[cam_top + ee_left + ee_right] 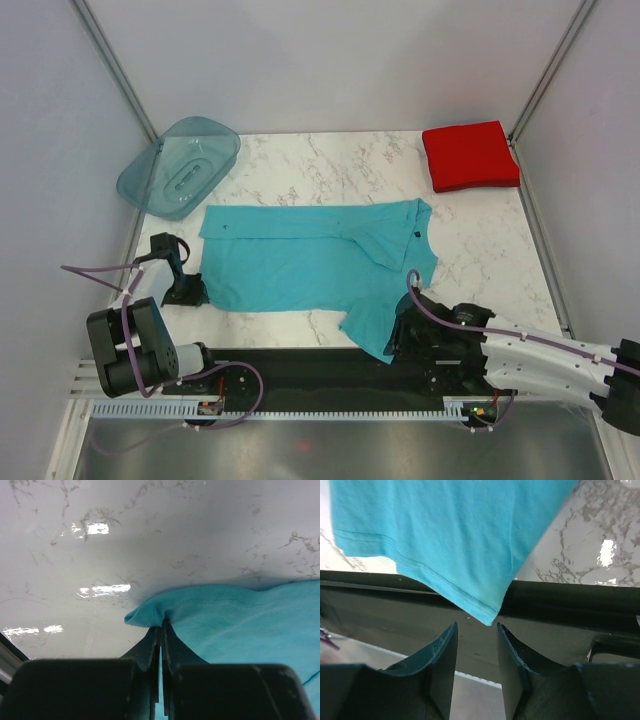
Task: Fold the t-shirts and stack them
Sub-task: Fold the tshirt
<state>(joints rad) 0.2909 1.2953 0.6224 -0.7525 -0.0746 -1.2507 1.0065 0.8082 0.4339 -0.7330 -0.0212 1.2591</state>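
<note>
Counter (480,240) of white marble, seen from above, with two robot arms at its near edge. In the far left corner lies a translucent teal plastic tray (180,165). Near the left edge, the left gripper (161,630) is pinched tight on the corner of the turquoise t-shirt (300,265), a small fold of hem caught between its fingers. The shirt lies spread flat across the middle of the counter, its length running left to right, with one sleeve (470,580) trailing over the near edge onto a black strip (300,370). Just beside that sleeve the right gripper (476,630) waits with its jaws apart and nothing between them; the sleeve's corner sits just beyond its fingertips. In the far right corner rests the red t-shirt (470,155), folded into a neat square. The likely risks: the right jaws may close on only the very tip of the sleeve and lose it, and if the left arm lifts alone, the thin pinch could slip or drag the cloth into a bunch.
</note>
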